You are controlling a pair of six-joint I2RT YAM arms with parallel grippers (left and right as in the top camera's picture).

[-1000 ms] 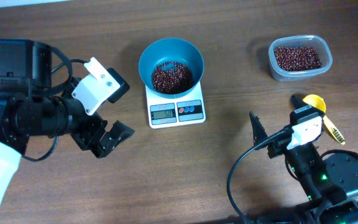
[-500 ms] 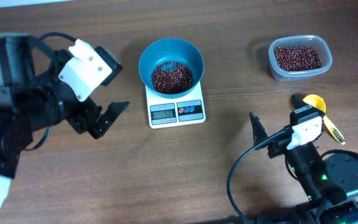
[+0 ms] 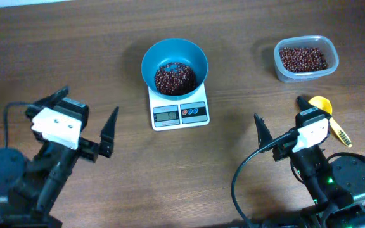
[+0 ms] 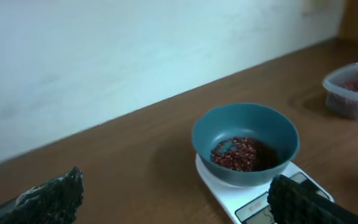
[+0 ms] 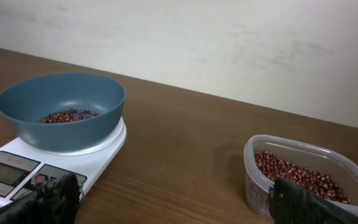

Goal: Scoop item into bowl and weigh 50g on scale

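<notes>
Beans heaped in bowl; bowl sits on scale. Display is lit, digits too small to read. More beans in clear tub, well apart to the right. Left gripper: jaws released, spread wide, empty, left of scale and clear of it. Right gripper: jaws likewise spread, empty. Yellow scoop lies on table, just beside right gripper.

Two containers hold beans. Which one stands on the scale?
The teal bowl stands on the scale; the clear tub sits directly on the table.
</notes>
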